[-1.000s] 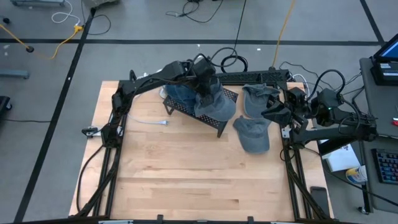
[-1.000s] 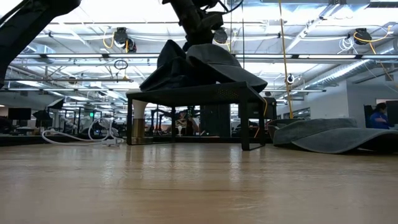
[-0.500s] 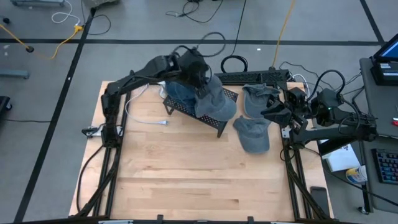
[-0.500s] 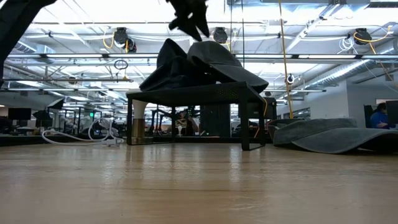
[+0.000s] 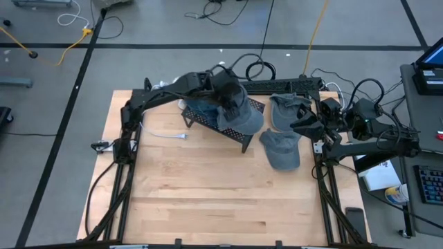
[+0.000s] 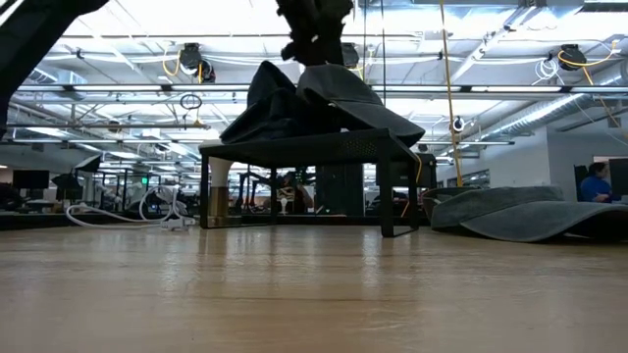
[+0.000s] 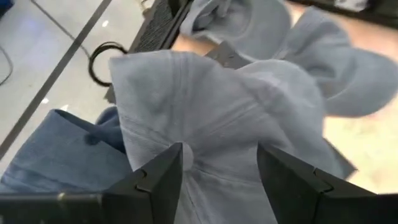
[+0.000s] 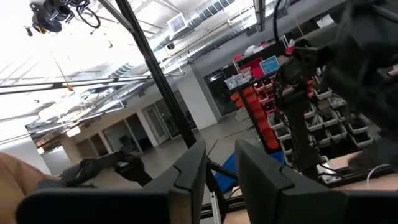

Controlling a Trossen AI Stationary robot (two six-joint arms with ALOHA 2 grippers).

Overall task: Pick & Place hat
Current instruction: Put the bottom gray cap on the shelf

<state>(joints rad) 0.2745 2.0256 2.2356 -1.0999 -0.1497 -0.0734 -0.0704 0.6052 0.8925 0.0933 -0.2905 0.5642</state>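
Hovering over the rack point(image 5: 221, 121), the left gripper point(image 7: 217, 165) stands with its fingers parted and nothing between them, directly above the crown of a grey hat point(image 7: 217, 118) that lies on the rack's top. A bluer hat point(image 5: 197, 105) lies beside it on the same rack; two more hats point(image 5: 282, 131) lie on the table point(image 5: 208, 194) just beside the rack, near the right gripper point(image 5: 304, 124). The right gripper waits at the table's right edge, fingers narrow and holding nothing.

If the step in hand is placing, a clean finish calls for a straight upward lift, so that no finger snags the cloth and drags the hat off its perch.

The hats are soft, seamed cotton, slumped and creased, with stiff curved brims. The rack is dark perforated metal on thin legs, rigid and flat-topped. The table is pale, smooth wood planking.
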